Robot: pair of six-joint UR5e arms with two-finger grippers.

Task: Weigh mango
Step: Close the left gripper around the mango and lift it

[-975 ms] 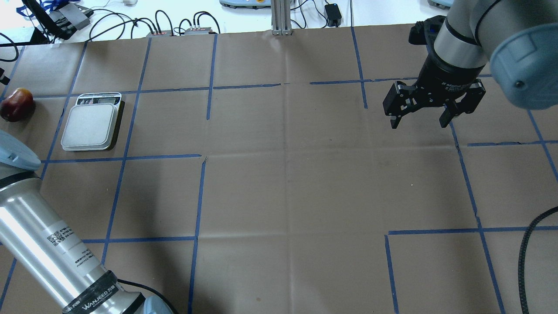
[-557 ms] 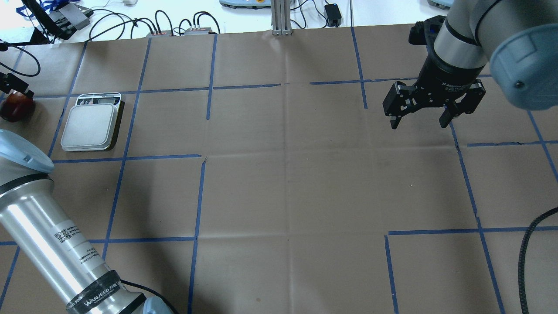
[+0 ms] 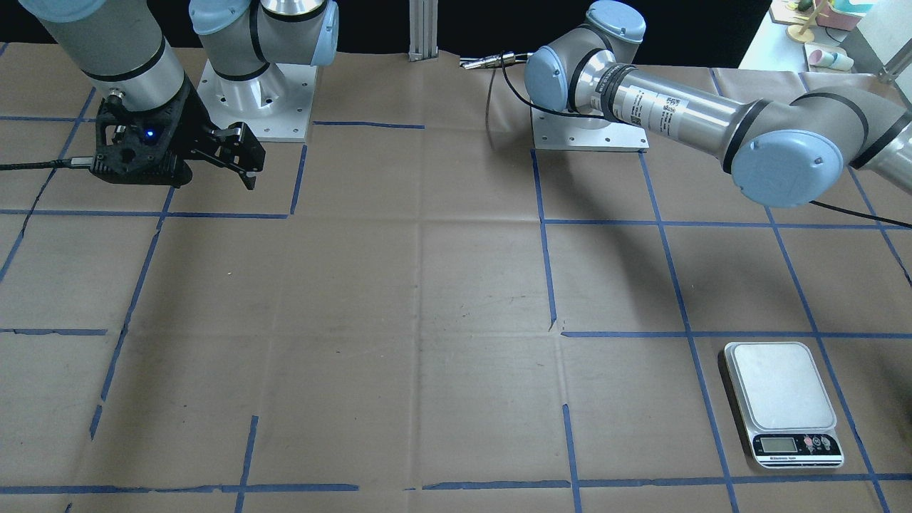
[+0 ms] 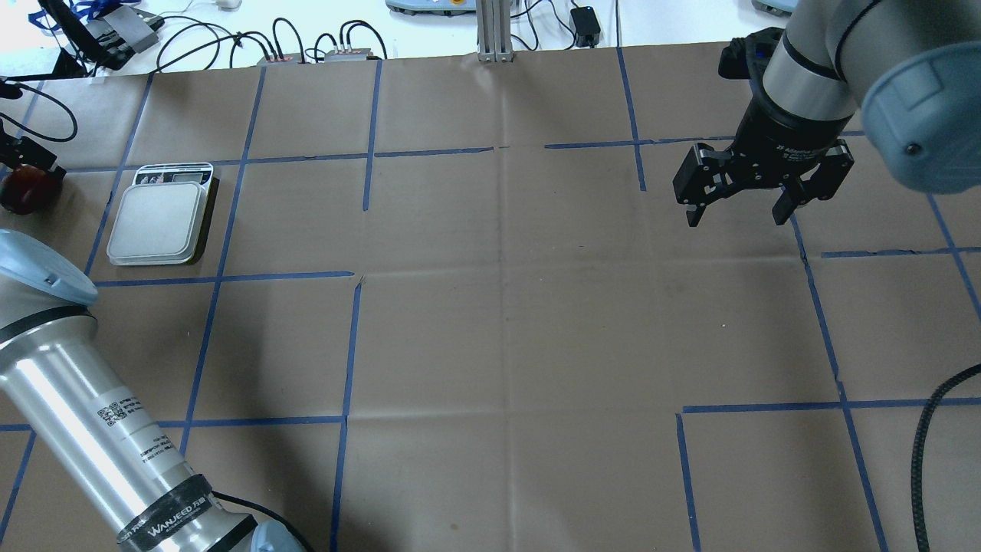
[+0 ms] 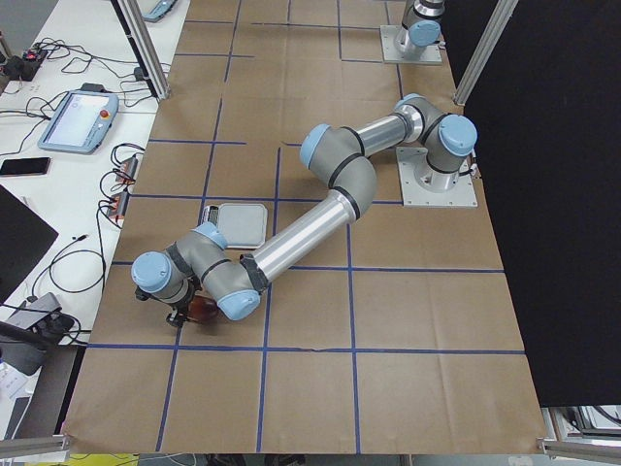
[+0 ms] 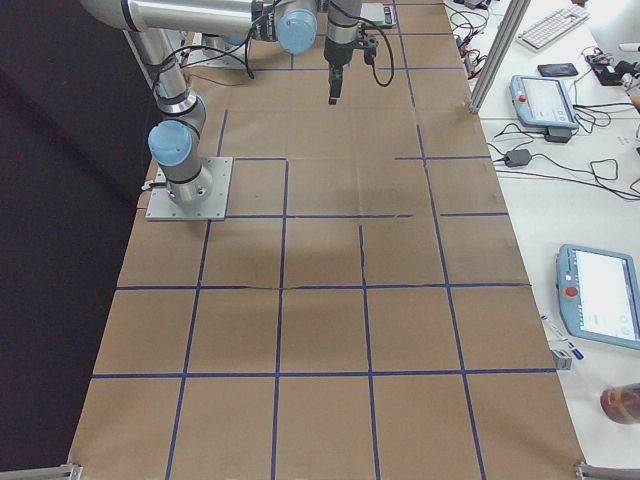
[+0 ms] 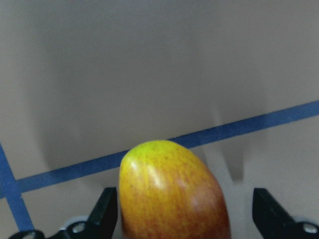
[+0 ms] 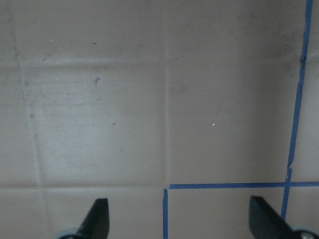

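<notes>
The mango (image 7: pixel 169 194), yellow-green at its near end and shading to red, lies on the brown paper between the fingers of my left gripper (image 7: pixel 185 204). The gripper is open and straddles it. The left finger (image 7: pixel 105 211) is close to the fruit, and the right finger (image 7: pixel 266 211) stands well apart. In the overhead view the mango (image 4: pixel 17 198) sits at the far left edge, partly under the left gripper (image 4: pixel 27 159). The white scale (image 4: pixel 159 222) lies to its right with nothing on it. My right gripper (image 4: pixel 736 215) is open and empty above the paper at the right.
Blue tape lines grid the brown paper. The left arm's long silver link (image 4: pixel 92 429) crosses the near left corner. A black cable (image 4: pixel 931 429) runs along the right edge. Cables and boxes (image 4: pixel 306 46) lie beyond the far edge.
The left gripper has come in from the left edge and settled over the mango, hiding part of it. The left arm's elbow has shifted further in. The right arm has not moved.
</notes>
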